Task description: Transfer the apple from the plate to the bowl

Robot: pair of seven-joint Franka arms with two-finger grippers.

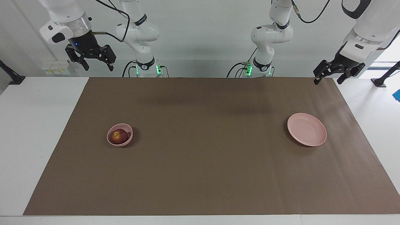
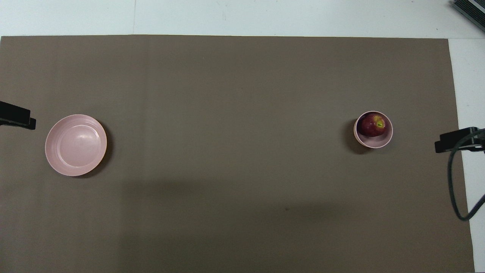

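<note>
The dark red apple [image 1: 119,136] lies in the small, deep pink bowl [image 1: 127,128] toward the right arm's end of the table; both also show in the overhead view, the apple [image 2: 372,125] inside the bowl [image 2: 374,142]. The flat pink plate [image 1: 307,129] sits bare toward the left arm's end and also shows in the overhead view [image 2: 75,145]. My right gripper [image 1: 97,66] hangs open and empty, high over the right arm's end of the mat, apart from the bowl. My left gripper [image 1: 327,81] hangs open and empty over the left arm's end of the mat, apart from the plate.
A brown mat [image 1: 206,162] covers most of the white table [image 1: 34,125]. A black cable [image 2: 454,189] hangs from the right arm at the mat's edge. A dark object [image 2: 470,11] lies at the table's corner farthest from the robots.
</note>
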